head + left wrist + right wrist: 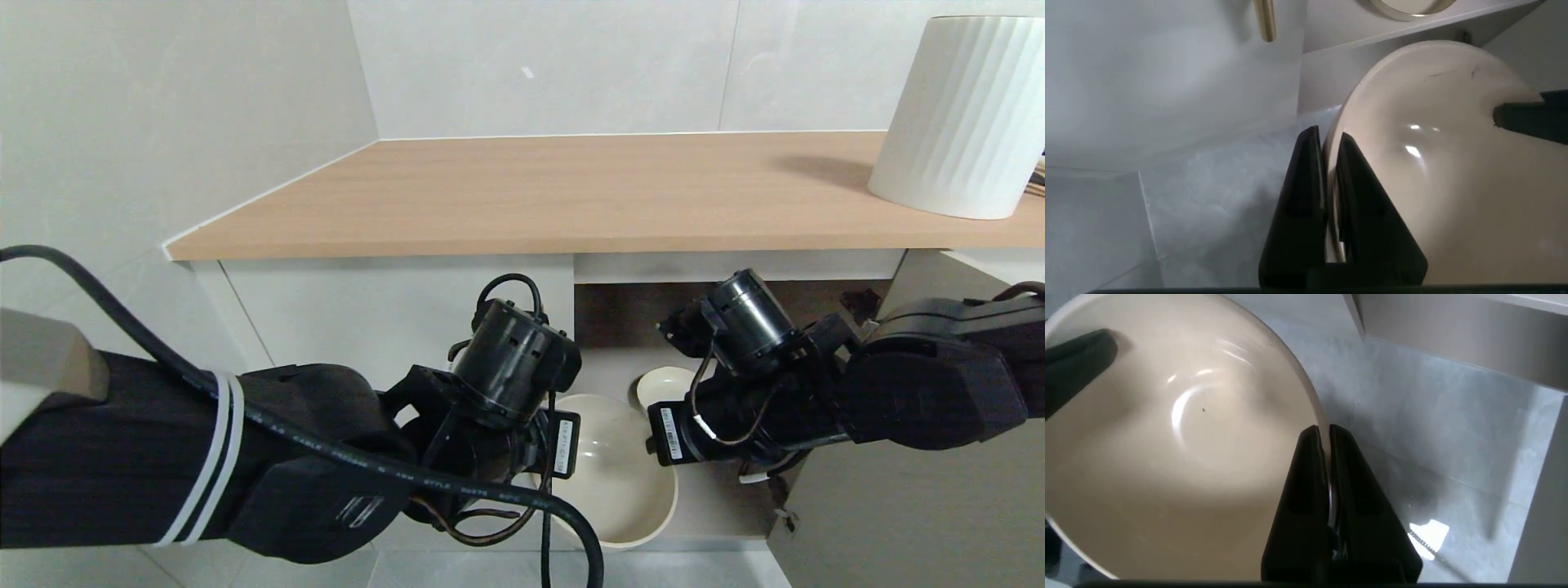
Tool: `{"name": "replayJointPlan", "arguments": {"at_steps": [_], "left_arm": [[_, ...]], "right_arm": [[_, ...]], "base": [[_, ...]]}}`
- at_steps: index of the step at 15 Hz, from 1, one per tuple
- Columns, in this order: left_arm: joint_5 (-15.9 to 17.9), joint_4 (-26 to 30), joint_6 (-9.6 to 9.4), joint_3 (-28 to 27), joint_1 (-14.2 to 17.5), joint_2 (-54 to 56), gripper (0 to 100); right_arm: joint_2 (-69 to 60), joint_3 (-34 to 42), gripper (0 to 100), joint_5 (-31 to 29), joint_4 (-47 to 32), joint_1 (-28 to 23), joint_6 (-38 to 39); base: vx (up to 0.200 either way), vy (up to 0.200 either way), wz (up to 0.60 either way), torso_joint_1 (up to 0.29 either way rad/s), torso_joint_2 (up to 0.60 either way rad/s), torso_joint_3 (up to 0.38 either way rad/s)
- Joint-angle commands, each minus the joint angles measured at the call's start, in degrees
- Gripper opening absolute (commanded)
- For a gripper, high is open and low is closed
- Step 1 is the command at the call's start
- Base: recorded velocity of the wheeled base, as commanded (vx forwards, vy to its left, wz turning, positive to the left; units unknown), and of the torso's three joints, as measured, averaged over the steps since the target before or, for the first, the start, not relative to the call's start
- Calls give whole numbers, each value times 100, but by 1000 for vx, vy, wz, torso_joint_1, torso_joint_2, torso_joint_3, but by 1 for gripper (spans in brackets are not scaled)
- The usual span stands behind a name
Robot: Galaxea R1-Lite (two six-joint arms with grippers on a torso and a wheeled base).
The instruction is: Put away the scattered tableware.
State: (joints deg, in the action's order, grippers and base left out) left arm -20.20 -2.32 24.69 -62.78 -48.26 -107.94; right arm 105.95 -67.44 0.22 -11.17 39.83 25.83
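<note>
Bowl point(622, 478): large, cream, lower centre of the head view, held off the floor in front of the open cabinet point(816, 298).
Bowl facing: mouth up, rim roughly level; round, so no long axis of its own.
Grip line: across the bowl from frame left to frame right, one gripper at each end.
Left gripper point(1327, 147): closed on the bowl's left rim, one finger inside the wall and one outside.
Right gripper point(1325, 441): clamped on the opposite rim the same way, wall pinched between the two fingers.
Small bowl point(665, 384): cream, mouth up, on the cabinet shelf point(600, 371) just behind the large bowl, centre of frame.
Counter point(531, 196): wooden top above the cabinet, spanning the middle of the frame.
Ribbed white container point(963, 114): upright on the counter, upper right.
Handle point(1263, 20): gold bar on the white cabinet door, seen from the left wrist.
</note>
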Motion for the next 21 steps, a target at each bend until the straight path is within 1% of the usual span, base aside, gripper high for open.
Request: {"name": "replayJointPlan", "arguments": {"at_steps": [1, 4, 6, 8, 9, 11, 12, 13, 17, 19, 21], "left_arm": [[-2, -6, 1, -6, 1, -8, 100], [-2, -6, 10, -6, 10, 88, 100], [-2, -6, 10, 3, 10, 176, 100], [-19, 3, 10, 29, 10, 291, 100], [-81, 3, 19, 29, 27, 352, 100], [-98, 3, 19, 55, 27, 519, 100], [-107, 3, 19, 55, 27, 537, 100], [-133, 3, 36, 55, 27, 598, 100], [-142, 3, 45, 55, 27, 651, 100], [-142, 3, 45, 55, 27, 642, 100], [-142, 3, 45, 55, 27, 642, 100]], "right_arm": [[40, 38, 0, -4, -8, 8, 1], [49, 293, 0, -119, 9, -10, 97], [242, 600, 0, -365, 141, -212, 317], [391, 767, 0, -540, 756, -388, 467], [391, 1013, 0, -725, 1108, -414, 493], [585, 1497, 0, -1147, 2330, -625, 458], [629, 1532, 0, -1200, 2497, -643, 449], [743, 1611, 0, -1358, 3024, -792, 449], [884, 1400, 0, -1463, 3050, -1311, 440], [1059, 1233, 0, -1692, 3050, -1469, 440], [1174, 1092, 0, -1683, 3050, -1592, 449]], "base": [[0, 0, 0, 0, 0, 0], [0, 0, 0, 0, 0, 0], [0, 0, 0, 0, 0, 0], [0, 0, 0, 0, 0, 0], [0, 0, 0, 0, 0, 0], [0, 0, 0, 0, 0, 0], [0, 0, 0, 0, 0, 0], [0, 0, 0, 0, 0, 0], [0, 0, 0, 0, 0, 0], [0, 0, 0, 0, 0, 0], [0, 0, 0, 0, 0, 0]]}}
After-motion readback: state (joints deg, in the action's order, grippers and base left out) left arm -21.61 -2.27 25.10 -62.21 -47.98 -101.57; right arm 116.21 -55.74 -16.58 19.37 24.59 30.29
